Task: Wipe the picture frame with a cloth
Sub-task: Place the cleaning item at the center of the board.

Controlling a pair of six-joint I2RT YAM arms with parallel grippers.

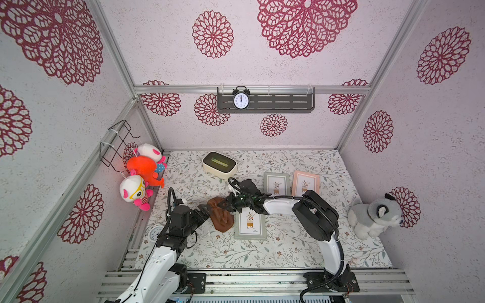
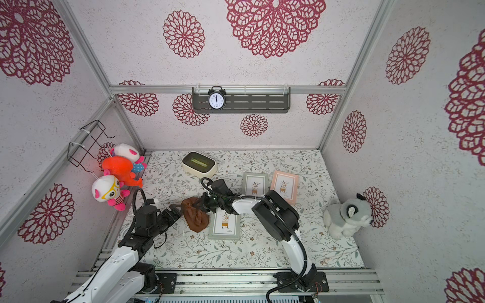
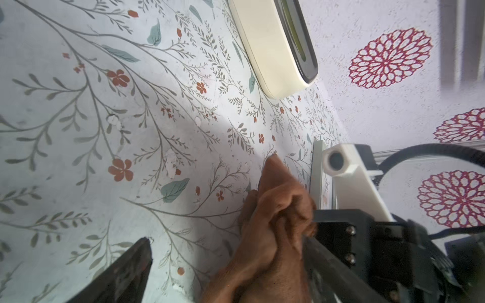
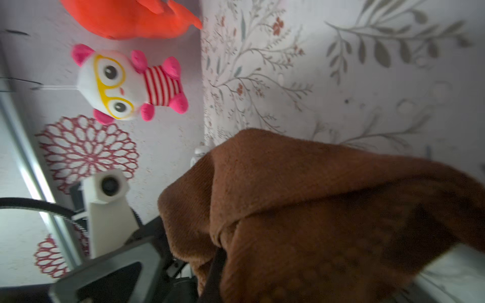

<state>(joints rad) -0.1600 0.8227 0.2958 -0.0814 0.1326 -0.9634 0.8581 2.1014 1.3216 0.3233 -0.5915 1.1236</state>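
Rust-brown and crumpled, the cloth (image 1: pixel 221 216) lies near the middle of the floral-printed surface (image 1: pixel 262 251). It is just beside the left edge of the grey-green picture frame (image 1: pixel 250 226), which lies flat with a potted-plant print facing up. I cannot tell whether cloth and frame actually touch.

The right gripper (image 1: pixel 223 205) reaches in over the far end of that frame. It is clamped on the far end of the cloth, bunching the fabric into a raised peak. In the right wrist view the cloth (image 4: pixel 315 210) drapes over the gripper and fills much of the picture.

The left gripper (image 1: pixel 205 209) sits low at the cloth's opposite side with its jaws spread wide, gripping nothing. In the left wrist view one of its fingers (image 3: pixel 126 270) stands well clear of the fabric.

Farther back, a second grey frame (image 1: pixel 277 183) and a pink frame (image 1: pixel 305 183) sit side by side, with the right arm's elbow in front of the pink one's near corner. A cream box with a dark top (image 1: pixel 220 164) rests near the back wall. A grey plush dog (image 1: pixel 375 215) sits against the right wall.

An orange plush toy (image 1: pixel 143 168) and a white-and-pink plush toy with yellow glasses (image 1: pixel 133 191) hang on the left wall. A black alarm clock (image 1: pixel 241 99) stands on a grey wall shelf (image 1: pixel 283 102). A small white round clock (image 1: pixel 154 232) shows partly behind the left arm.
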